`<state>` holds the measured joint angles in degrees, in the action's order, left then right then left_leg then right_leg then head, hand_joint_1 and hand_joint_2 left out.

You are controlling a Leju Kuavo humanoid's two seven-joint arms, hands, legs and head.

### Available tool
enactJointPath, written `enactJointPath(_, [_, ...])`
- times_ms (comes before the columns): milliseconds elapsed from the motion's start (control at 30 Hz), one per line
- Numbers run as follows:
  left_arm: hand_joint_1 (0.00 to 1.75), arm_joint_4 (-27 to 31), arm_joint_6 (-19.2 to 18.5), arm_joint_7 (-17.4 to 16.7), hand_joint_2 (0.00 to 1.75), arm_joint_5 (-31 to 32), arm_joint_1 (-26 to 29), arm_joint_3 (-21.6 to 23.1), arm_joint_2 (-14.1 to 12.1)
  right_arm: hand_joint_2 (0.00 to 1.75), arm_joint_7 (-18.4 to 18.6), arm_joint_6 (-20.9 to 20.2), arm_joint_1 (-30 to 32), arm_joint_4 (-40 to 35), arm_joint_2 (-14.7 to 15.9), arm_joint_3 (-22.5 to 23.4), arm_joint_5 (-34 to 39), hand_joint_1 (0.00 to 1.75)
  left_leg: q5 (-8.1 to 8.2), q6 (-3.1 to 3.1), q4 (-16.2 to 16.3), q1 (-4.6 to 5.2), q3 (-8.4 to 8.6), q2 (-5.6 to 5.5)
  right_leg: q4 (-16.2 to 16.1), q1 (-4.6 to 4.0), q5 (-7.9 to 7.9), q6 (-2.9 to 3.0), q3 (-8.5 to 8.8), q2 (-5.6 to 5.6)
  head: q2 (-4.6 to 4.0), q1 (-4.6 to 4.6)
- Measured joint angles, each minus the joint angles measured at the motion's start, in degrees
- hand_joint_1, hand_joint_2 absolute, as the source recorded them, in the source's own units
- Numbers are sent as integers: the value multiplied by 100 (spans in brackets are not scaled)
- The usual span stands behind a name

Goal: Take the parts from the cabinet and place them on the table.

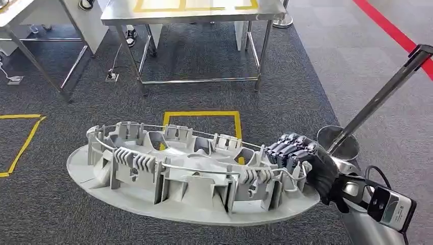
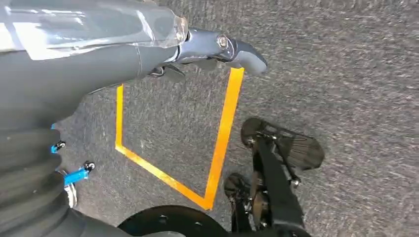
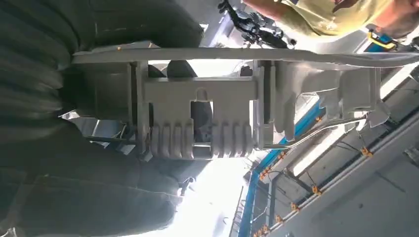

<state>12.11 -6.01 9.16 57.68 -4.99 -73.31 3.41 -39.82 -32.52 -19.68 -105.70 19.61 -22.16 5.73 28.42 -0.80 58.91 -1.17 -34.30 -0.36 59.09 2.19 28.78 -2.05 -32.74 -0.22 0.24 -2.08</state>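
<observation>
A large pale grey plastic part [image 1: 178,173], oval with ribbed clips and a wire along its top, hangs level above the carpet in the head view. My right hand [image 1: 301,158] grips its right end, dark fingers curled over the rim. The right wrist view shows the same part [image 3: 197,118] close up against the dark palm [image 3: 49,123]. My left hand [image 2: 217,47] hangs over the floor holding nothing, its thumb stretched out. The steel table [image 1: 194,15], marked with a yellow tape outline, stands ahead at the far side of the carpet.
A second table [image 1: 30,20] stands at the far left. A stanchion base and its leaning post [image 1: 339,143] sit close to my right hand. Yellow tape squares [image 1: 201,115] mark the carpet. A person's shoes [image 1: 131,35] show behind the table.
</observation>
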Motion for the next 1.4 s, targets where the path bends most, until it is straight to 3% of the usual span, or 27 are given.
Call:
enactJointPath(100, [0, 4, 2, 0, 175, 7, 2, 0, -7, 175, 2, 2, -11, 0, -9, -5, -2, 175, -12, 153, -37, -22, 41, -25, -83, 30, 9, -127, 55, -3, 0, 0])
enactJointPath(133, [0, 4, 0, 0, 175, 9, 2, 2, 0, 175, 9, 4, -14, 0, -11, -4, -4, 175, 4, 194, -42, -24, 67, -29, 66, 31, 75, -120, 11, -2, 0, 24])
enactJointPath(167, [0, 4, 2, 0, 175, 9, 1, 0, -2, 175, 11, 6, -26, 0, -13, -7, -4, 175, 29, 236, -42, -14, 82, -29, 446, 13, 264, -109, -172, -1, 0, 37])
enactJointPath(233, [0, 4, 2, 0, 175, 22, 2, 2, -7, 175, 13, 15, -26, 0, -20, -20, -7, 175, 67, 295, -39, 31, 114, -30, 1492, -17, 645, -95, -748, 1, 0, 50])
enactJointPath(267, [0, 4, 2, 0, 175, 37, 3, 2, -9, 175, 26, 24, -22, 0, -22, -37, -15, 175, 87, 315, -37, 56, 136, -31, 1829, -30, 701, -84, -961, 1, 0, 48])
enactJointPath(300, [0, 4, 2, 0, 175, 48, 4, 2, -9, 175, 39, 42, -16, 2, -24, -55, -31, 175, 115, 324, -37, 74, 169, -37, 1881, -46, 626, -57, -1052, 1, 0, 46])
enactJointPath(333, [0, 4, 2, 0, 175, 52, 4, 4, -9, 175, 44, 66, -8, 2, -26, -72, -44, 175, 149, 323, -36, 88, 218, -55, 1636, -67, 403, -14, -976, 1, 0, 48])
enactJointPath(400, [0, 4, 2, 0, 175, 61, 4, 15, -7, 175, 44, 94, -6, 0, -26, -85, -76, 175, 238, 308, -36, 110, 359, -75, 570, -97, -210, 87, -520, 2, 0, 48])
enactJointPath(433, [0, 2, 2, 0, 175, 63, 9, 22, 9, 175, 44, 101, -6, 2, -28, -87, -87, 175, 283, 292, -40, 111, 350, -85, 175, -123, -329, 142, -372, 2, 0, 50])
enactJointPath(467, [0, 0, 2, 0, 175, 68, -2, 26, 11, 175, 44, 109, -8, 2, -33, -92, -94, 175, 322, 240, -12, 161, 373, -87, 91, -135, -244, 137, -274, 4, 0, 28])
enactJointPath(567, [0, -2, 17, 0, 175, 87, 3, 52, 7, 175, 24, 131, -8, 2, -48, -103, -127, 175, 344, 167, -78, 112, 386, -76, 99, -178, -205, 183, -302, 26, 0, 33])
enactJointPath(633, [0, -2, 17, 0, 175, 92, -9, 59, 11, 175, 17, 136, -12, 2, -68, -109, -142, 175, 428, 91, 20, 110, 373, -45, 5, -108, -195, 222, -190, 23, 0, 28])
enactJointPath(667, [0, -2, 17, 4, 175, 94, -14, 61, 11, 175, 13, 142, -27, 2, -79, -118, -149, 175, 546, 63, 302, 104, 227, -29, -1, -98, -169, 259, -150, 11, 0, 4])
enactJointPath(733, [0, -2, 22, 4, 175, 94, -4, 63, -7, 175, 4, 153, -30, 7, -114, -133, -155, 175, 865, 8, 1255, 73, -354, -24, -1, -88, -108, 265, -94, 8, 0, 15])
enactJointPath(767, [0, -2, 28, 4, 175, 94, 3, 63, -9, 175, 4, 153, -28, 13, -127, -140, -162, 175, 938, -10, 1645, 61, -635, -24, 0, -83, -74, 261, -62, 9, 0, 9])
enactJointPath(800, [0, -2, 28, 4, 175, 94, 9, 66, -9, 175, 4, 153, -23, 20, -133, -144, -171, 175, 868, -20, 1770, 53, -795, -23, 0, -72, -40, 251, -19, 10, 0, 15])
enactJointPath(833, [0, -2, 28, 4, 175, 94, 15, 66, -4, 175, 4, 153, -25, 33, -133, -151, -173, 175, 638, -20, 1594, 48, -797, -22, 0, -61, 0, 236, 35, 11, 0, 13])
enactJointPath(867, [0, -2, 33, 4, 175, 94, 14, 68, -2, 175, 4, 153, -28, 41, -136, -151, -170, 175, 317, -16, 1192, 45, -664, -19, 0, -46, 43, 214, 99, 12, 0, 11])
enactJointPath(933, [0, -2, 37, 4, 175, 94, 14, 68, -7, 175, 4, 153, -54, 50, -138, -149, -151, 175, -275, -7, 122, 42, -228, 14, -5, -21, 141, 159, 232, 11, 0, 7])
enactJointPath(967, [0, -4, 37, 4, 175, 94, 5, 70, -9, 175, 4, 153, -75, 52, -136, -149, -140, 175, -132, 7, 34, 88, -159, 11, -11, -70, 183, 103, 248, 21, 0, 2])
enactJointPath(1067, [0, -4, 37, 4, 175, 94, 8, 72, -11, 175, 2, 151, -95, 66, -136, -140, -98, 175, -114, 152, -2, 83, -115, -16, -22, -54, 133, -8, 314, 35, 0, -2])
enactJointPath(1133, [0, -2, 37, 7, 175, 96, 13, 76, -11, 175, 2, 146, -108, 68, -133, -129, -94, 175, -96, 236, -41, 48, 2, -32, 74, -42, 176, -36, 282, 22, 0, 9])
enactJointPath(1167, [0, -2, 37, 9, 175, 96, 12, 76, -13, 175, 0, 138, -127, 68, -131, -129, -92, 175, -71, 273, -42, 48, 34, -37, 359, -50, 249, -43, 148, 23, 0, 37])
enactJointPath(1267, [0, -4, 37, 15, 175, 105, 13, 77, -20, 175, -2, 127, -136, 81, -131, -129, -74, 175, 15, 343, -40, 79, 93, -38, 1632, -66, 742, -60, -682, 23, 0, 57])
enactJointPath(1300, [0, -4, 35, 15, 175, 112, 16, 79, -20, 175, -2, 125, -134, 96, -129, -129, -74, 175, 47, 349, -40, 92, 127, -41, 1803, -73, 770, -53, -854, 23, 0, 57])
enactJointPath(1333, [0, -2, 35, 15, 175, 111, 17, 79, -22, 175, -2, 122, -135, 107, -127, -129, -76, 175, 85, 348, -40, 103, 175, -52, 1702, -81, 650, -27, -895, 23, 0, 55])
enactJointPath(1400, [0, -4, 31, 22, 175, 120, 16, 81, -22, 175, -2, 122, -136, 114, -125, -127, -74, 175, 178, 335, -40, 120, 322, -66, 817, -109, 18, 70, -615, 23, 0, 55])
